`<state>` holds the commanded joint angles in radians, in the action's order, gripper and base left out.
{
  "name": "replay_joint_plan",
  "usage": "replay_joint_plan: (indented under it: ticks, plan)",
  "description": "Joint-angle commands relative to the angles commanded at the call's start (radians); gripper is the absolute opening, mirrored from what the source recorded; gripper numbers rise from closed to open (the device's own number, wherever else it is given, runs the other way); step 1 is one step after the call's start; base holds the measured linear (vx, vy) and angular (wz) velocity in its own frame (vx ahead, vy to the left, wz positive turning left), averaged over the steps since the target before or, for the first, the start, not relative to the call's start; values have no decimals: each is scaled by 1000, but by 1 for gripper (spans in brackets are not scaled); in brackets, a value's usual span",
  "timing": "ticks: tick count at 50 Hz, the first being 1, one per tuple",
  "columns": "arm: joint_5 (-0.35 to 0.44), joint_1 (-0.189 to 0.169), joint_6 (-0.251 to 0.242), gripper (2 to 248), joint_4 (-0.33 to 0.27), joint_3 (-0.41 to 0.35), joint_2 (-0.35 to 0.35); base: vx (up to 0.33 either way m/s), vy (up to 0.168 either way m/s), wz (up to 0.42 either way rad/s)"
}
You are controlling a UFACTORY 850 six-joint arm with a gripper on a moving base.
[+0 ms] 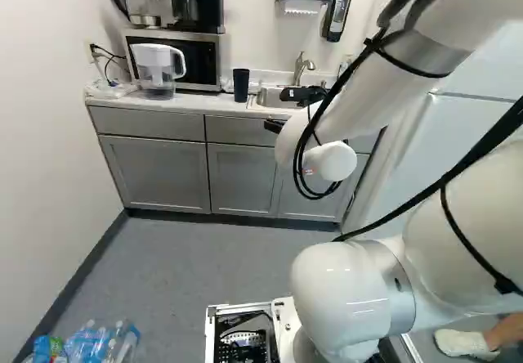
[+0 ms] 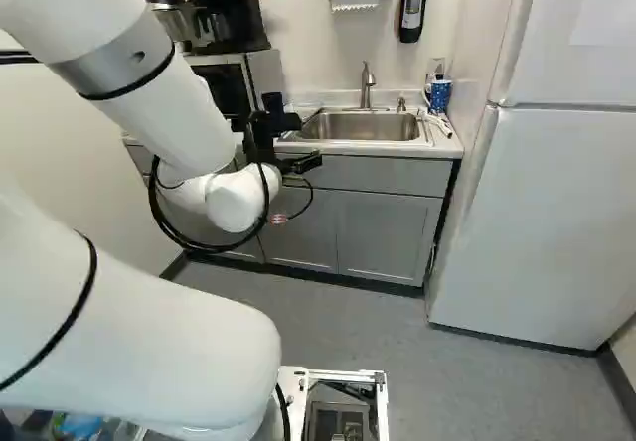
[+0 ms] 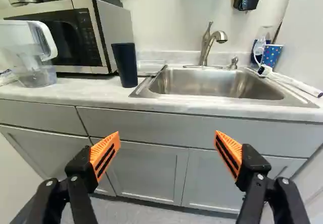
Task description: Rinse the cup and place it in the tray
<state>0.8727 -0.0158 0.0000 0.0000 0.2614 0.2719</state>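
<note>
The tall, dark cup (image 3: 124, 65) stands upright, plain-sided and opaque; the hand (image 2: 306, 141) is spread wide.

Base views behind arm (image 2: 174, 113), facing counter (image 3: 78, 95); wrist view closer; all share sink (image 2: 363, 126).

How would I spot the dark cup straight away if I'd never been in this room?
Find the microwave on the counter, then the sink. The dark cup stands upright between them, tall and slightly narrower at its foot. It is plain, unlike the patterned blue cup across the sink, and solid-coloured, unlike the clear pitcher.
</note>
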Motion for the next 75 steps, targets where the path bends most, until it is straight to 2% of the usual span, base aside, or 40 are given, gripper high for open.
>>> replay_joint_plan:
  ticks: [23,75]
  plan:
    - [-17,1,0,247,0,66,-14,0,0,0]
    - [-134,2,0,247,0,214,-48,0,0,0]
